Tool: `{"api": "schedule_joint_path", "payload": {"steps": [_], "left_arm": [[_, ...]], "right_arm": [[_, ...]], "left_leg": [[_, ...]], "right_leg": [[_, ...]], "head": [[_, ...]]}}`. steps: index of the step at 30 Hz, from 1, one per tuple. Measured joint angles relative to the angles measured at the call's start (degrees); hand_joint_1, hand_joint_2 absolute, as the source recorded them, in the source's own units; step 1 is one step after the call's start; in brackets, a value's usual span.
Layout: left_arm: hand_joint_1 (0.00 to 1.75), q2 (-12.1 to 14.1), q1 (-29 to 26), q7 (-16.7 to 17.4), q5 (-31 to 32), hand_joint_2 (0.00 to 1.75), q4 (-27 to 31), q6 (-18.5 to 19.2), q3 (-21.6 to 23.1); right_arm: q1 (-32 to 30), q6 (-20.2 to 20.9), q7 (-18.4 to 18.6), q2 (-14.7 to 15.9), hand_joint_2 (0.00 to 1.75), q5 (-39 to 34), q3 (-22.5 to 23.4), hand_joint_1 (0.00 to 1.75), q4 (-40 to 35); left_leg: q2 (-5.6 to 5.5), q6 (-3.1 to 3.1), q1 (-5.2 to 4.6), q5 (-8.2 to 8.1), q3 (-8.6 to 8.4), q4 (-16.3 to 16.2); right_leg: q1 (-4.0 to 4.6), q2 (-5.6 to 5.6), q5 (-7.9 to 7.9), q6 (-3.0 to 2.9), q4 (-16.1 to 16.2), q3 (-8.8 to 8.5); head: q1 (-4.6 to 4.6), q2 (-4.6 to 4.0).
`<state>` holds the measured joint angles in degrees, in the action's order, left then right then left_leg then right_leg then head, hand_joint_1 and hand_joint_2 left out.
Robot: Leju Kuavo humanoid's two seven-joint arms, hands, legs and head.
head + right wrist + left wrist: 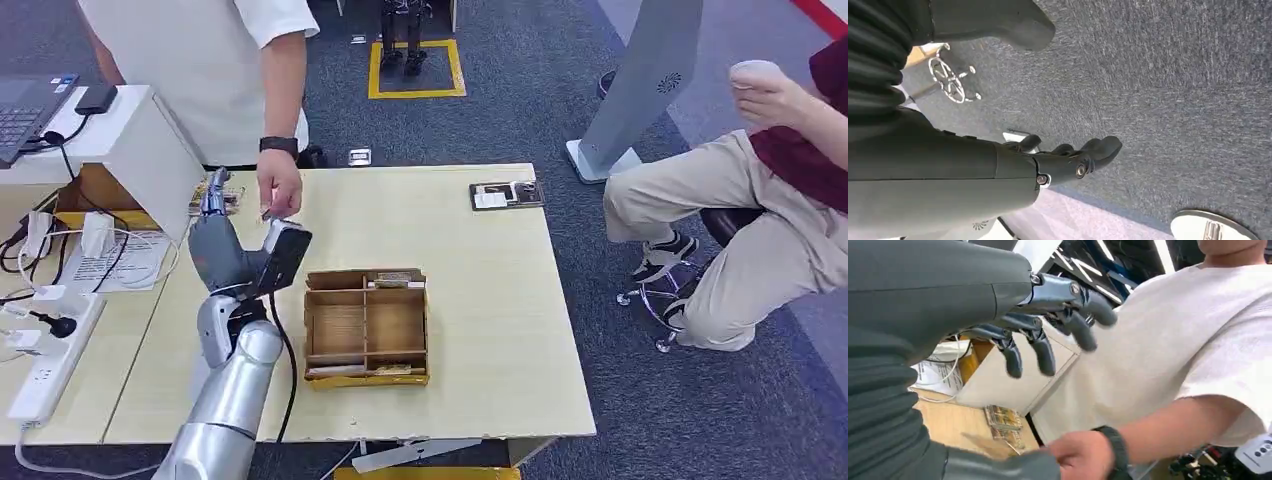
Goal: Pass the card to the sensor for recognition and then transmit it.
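Note:
My left hand (214,240) is raised over the table's left part, close to a person's hand (279,190) that reaches down beside it. In the left wrist view my fingers (1048,347) are spread with nothing between them, and the person's hand (1080,455) is right at my thumb (1003,466). Whether that hand holds the card I cannot tell. A dark flat reader (507,194) lies at the table's far side. My right hand (1068,162) hangs over grey carpet, fingers loosely bent and holding nothing.
A wooden compartment box (366,325) stands mid-table, with cards along its far wall. A white stand (130,140) with a laptop, cables and a power strip (50,355) fills the left. A small patterned board (1003,417) lies near the stand. A seated person (760,190) is at the right.

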<state>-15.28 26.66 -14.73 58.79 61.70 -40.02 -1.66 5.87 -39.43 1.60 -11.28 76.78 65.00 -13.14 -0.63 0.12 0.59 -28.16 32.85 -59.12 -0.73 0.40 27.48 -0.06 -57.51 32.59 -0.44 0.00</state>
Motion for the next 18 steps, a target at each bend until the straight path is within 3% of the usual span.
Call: {"api": "schedule_joint_path", "payload": {"steps": [8, 9, 17, 18], "left_arm": [[0.00, 0.0, -0.8, -1.1, -0.7, 1.75, 1.6, 0.0, 0.0], [0.00, 0.0, -0.9, -1.5, -1.2, 0.00, 1.9, 0.0, 0.0], [0.00, -0.5, -3.9, -5.3, -9.2, 0.00, 7.1, 0.0, 0.2], [0.00, -0.5, -4.7, -6.2, -10.8, 1.75, 8.2, 0.0, 0.3]], "right_arm": [[0.0, 0.0, -0.1, 0.0, 1.75, -0.2, 0.0, 0.00, 0.0], [0.0, 0.0, -0.2, 0.0, 1.75, -0.2, 0.0, 0.00, 0.0], [-0.1, -0.1, -0.4, 0.0, 1.75, -1.4, 0.0, 0.00, 0.0], [-0.2, -0.1, -0.4, 0.0, 1.75, -1.7, 0.0, 0.00, 0.0]], "left_leg": [[0.00, 0.00, 0.00, 0.00, 0.00, 0.0], [0.00, 0.00, 0.00, 0.00, 0.00, 0.0], [0.00, 0.00, 0.00, -0.01, 0.00, 0.0], [0.00, 0.00, 0.00, -0.01, 0.00, 0.0]], "right_leg": [[0.00, 0.00, 0.00, 0.00, 0.0, 0.00], [0.00, 0.00, 0.00, 0.00, 0.0, 0.00], [0.00, 0.01, 0.01, 0.00, 0.0, 0.00], [0.00, 0.01, 0.01, 0.00, 0.0, 0.00]], "head": [[0.02, 0.00], [0.00, 0.00], [0.00, 0.00], [0.00, 0.00]]}}
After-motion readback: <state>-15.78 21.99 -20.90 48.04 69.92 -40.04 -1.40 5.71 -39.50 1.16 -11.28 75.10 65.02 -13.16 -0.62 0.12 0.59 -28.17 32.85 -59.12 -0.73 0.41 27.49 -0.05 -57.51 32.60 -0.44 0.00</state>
